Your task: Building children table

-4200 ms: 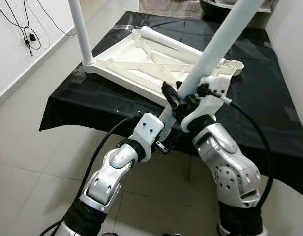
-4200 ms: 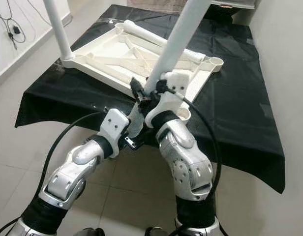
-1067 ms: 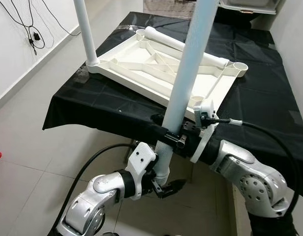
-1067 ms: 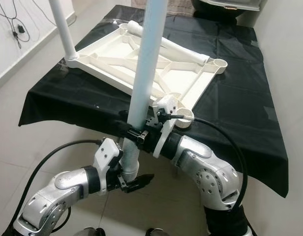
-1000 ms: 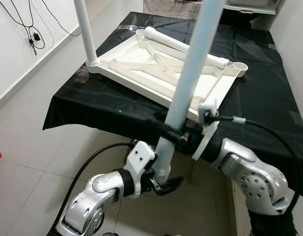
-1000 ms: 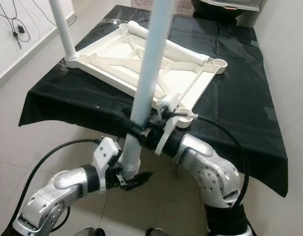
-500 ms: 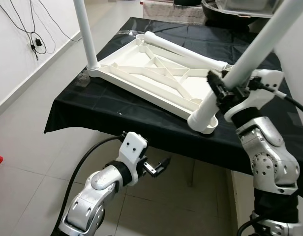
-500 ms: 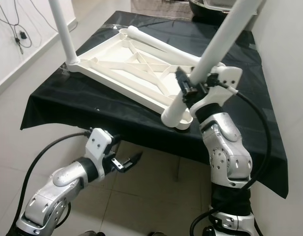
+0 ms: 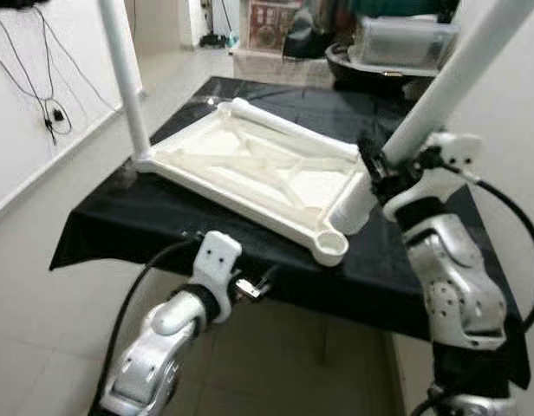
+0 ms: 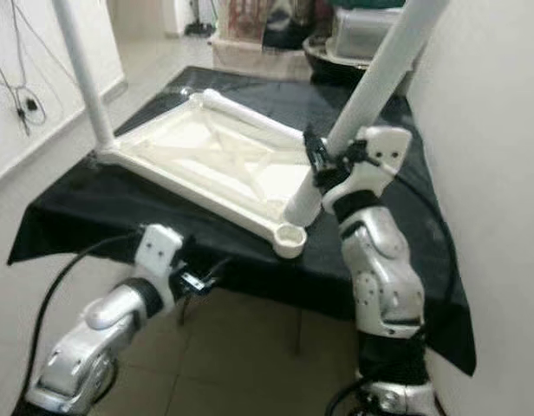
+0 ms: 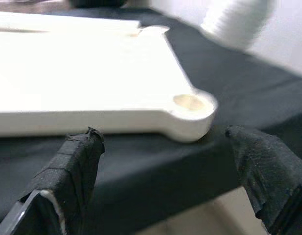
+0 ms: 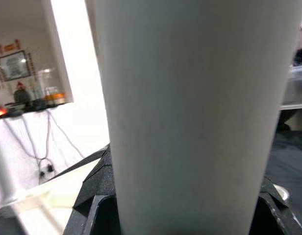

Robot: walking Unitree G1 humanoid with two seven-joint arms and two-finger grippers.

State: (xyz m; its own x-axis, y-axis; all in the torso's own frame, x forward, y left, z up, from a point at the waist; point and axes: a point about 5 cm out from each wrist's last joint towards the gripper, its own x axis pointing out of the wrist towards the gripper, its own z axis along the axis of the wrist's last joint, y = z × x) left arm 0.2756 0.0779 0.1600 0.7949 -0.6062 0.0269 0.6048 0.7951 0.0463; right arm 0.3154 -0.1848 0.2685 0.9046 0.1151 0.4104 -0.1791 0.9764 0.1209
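Smooth white plastic tabletop (image 9: 258,178), black cloth (image 9: 120,212)

The two head cameras looked forward and down from above the near edge of the black-draped table (image 9: 146,217), both taking in the upturned white plastic tabletop (image 9: 250,178) lying on it, the right eye's picture shifted slightly sideways. The left wrist camera sat low, just off that table's near edge, facing the white tabletop's round corner socket (image 11: 190,104) at close range. The right wrist camera pressed close against a thick white plastic leg tube (image 12: 195,112), the table behind it.
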